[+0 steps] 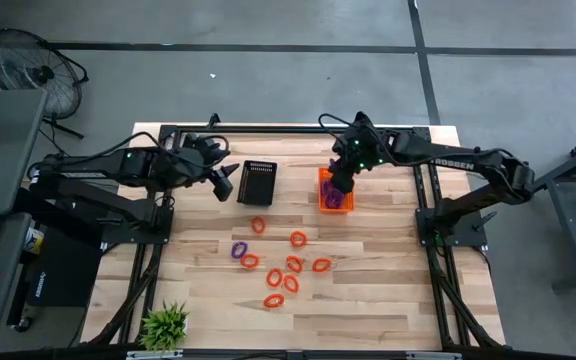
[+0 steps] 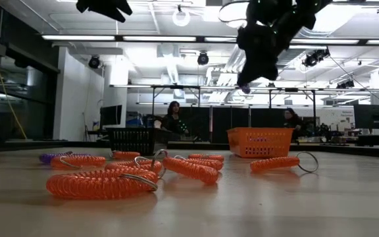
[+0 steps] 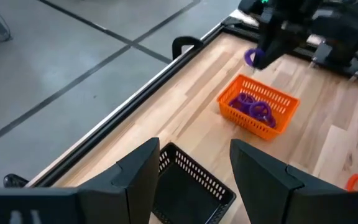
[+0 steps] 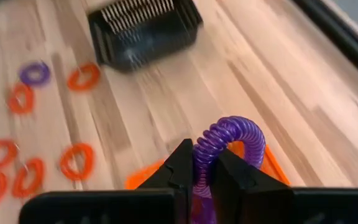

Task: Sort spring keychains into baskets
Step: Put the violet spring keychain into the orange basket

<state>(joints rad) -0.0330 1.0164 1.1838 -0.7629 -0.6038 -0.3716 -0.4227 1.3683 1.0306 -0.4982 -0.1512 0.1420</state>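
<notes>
My right gripper [image 1: 340, 183] hangs over the orange basket [image 1: 335, 196] and is shut on a purple spring keychain [image 4: 229, 140]. The basket [image 3: 258, 106] has purple keychains in it. My left gripper [image 3: 194, 146] is open and holds nothing; it hovers at the left side of the black basket [image 1: 257, 182]. Several orange-red keychains [image 1: 294, 264] and one purple keychain [image 1: 238, 249] lie flat on the table, nearer than the baskets. My right gripper pinches the purple keychain's coil [image 4: 205, 155] between its two fingers, and the loop arches out past the fingertips. The fingers come from above, pointing down. The keychain [image 3: 252, 57] is lifted clear, above the orange basket.
A small potted plant [image 1: 165, 323] stands at the table's near left corner. Black frame rails [image 1: 298, 131] run along the far edge and both sides. Bare wood lies between the two baskets. People sit in the room behind the table [image 2: 174, 117].
</notes>
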